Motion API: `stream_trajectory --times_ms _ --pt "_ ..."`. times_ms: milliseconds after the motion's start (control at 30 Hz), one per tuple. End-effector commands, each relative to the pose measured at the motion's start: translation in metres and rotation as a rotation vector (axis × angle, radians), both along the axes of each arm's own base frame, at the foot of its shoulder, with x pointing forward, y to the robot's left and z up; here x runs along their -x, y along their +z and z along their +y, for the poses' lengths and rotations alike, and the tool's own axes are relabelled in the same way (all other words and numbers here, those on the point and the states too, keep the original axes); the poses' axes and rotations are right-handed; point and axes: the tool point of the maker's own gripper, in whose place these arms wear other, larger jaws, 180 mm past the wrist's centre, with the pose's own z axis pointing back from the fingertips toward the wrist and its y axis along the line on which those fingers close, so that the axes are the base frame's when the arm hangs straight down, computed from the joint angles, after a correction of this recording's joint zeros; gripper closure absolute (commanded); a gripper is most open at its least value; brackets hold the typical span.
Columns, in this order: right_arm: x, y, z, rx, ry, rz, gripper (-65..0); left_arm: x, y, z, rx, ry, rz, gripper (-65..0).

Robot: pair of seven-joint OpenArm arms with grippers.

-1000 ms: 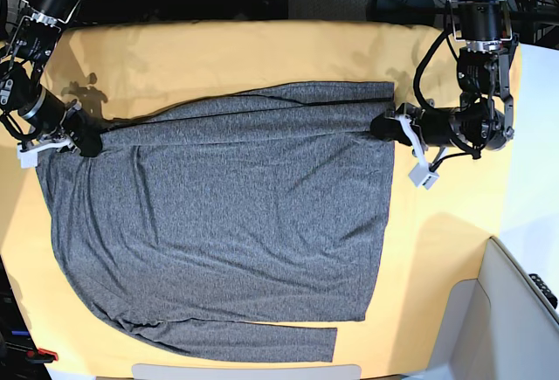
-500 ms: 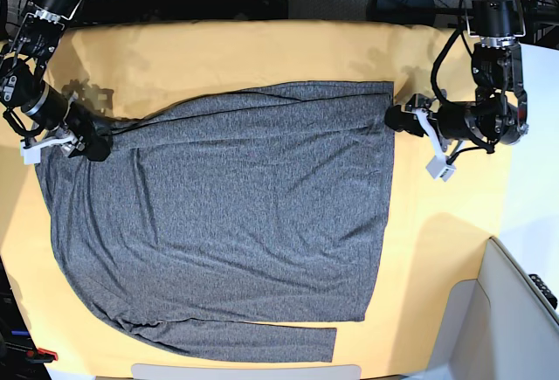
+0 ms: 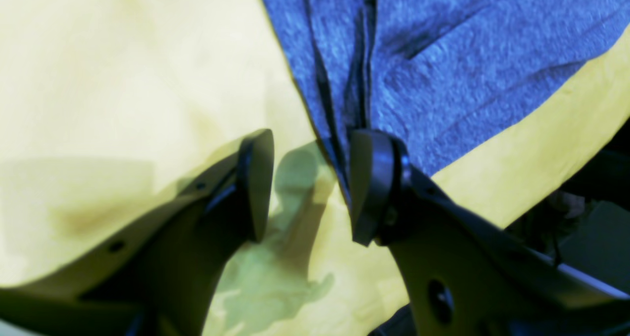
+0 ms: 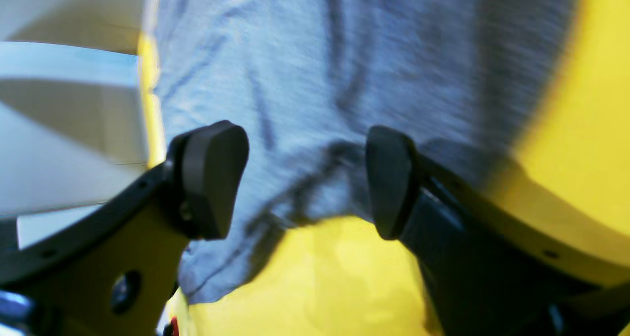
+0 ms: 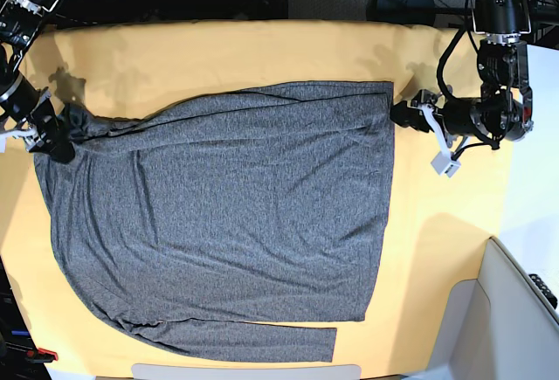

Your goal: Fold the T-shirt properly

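The heather-grey T-shirt lies spread flat on the yellow table cloth, one long sleeve folded along its near edge. My left gripper hovers at the shirt's far right corner. In the left wrist view it stands open, and the shirt edge runs down beside the right finger. My right gripper sits at the shirt's far left corner. In the right wrist view it is open over a rumpled fold of the shirt, holding nothing.
A pale grey-white unit stands past the table's right front corner. Beyond the far edge are a dark round base and cables. A white tag hangs from the left arm. A white surface shows beside the cloth's edge.
Both grippers have opened and let go of the shirt's far corners. The left arm drew back to the right, the right arm to the left. The shirt stays flat.
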Motion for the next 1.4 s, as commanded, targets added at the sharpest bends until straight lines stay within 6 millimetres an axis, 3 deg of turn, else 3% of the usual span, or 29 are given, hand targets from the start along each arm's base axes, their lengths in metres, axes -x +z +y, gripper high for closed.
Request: stream_trajectory --times_ms 0,200,400,667,1000,1067,1233,1367 --pt "0.003 0.011 -0.013 0.01 -0.026 -0.027 -40.6 -0.006 0.01 0.01 -0.022 -0.005 -0.027 -25.3" --pt "0.041 -0.001 -0.038 -0.002 -0.143 0.006 -40.6 -0.001 0.019 0.013 -0.064 -0.043 -0.057 -25.3" --pt "0.05 -0.029 -0.029 -0.028 -0.171 0.069 -40.6 0.0 0.018 0.013 -0.065 -0.044 -0.055 -25.3" --pt "0.036 -0.053 0.004 -0.059 -0.169 0.109 -40.6 0.004 0.015 0.013 -0.064 -0.044 -0.045 -25.3" --pt "0.021 -0.044 0.005 -0.06 -0.166 0.075 -40.3 0.012 0.008 0.013 -0.053 -0.026 -0.036 -25.3" --pt "0.021 -0.044 0.004 -0.054 -0.164 0.076 -36.0 0.017 0.005 0.013 -0.051 -0.019 -0.023 -25.3" --pt "0.021 -0.05 0.008 -0.026 -0.139 0.109 -11.7 0.021 -0.006 0.018 -0.04 0.013 0.02 -25.6" --pt "0.022 -0.054 0.01 -0.006 -0.123 0.129 -6.9 0.028 -0.023 0.01 0.01 0.051 0.069 -25.6"
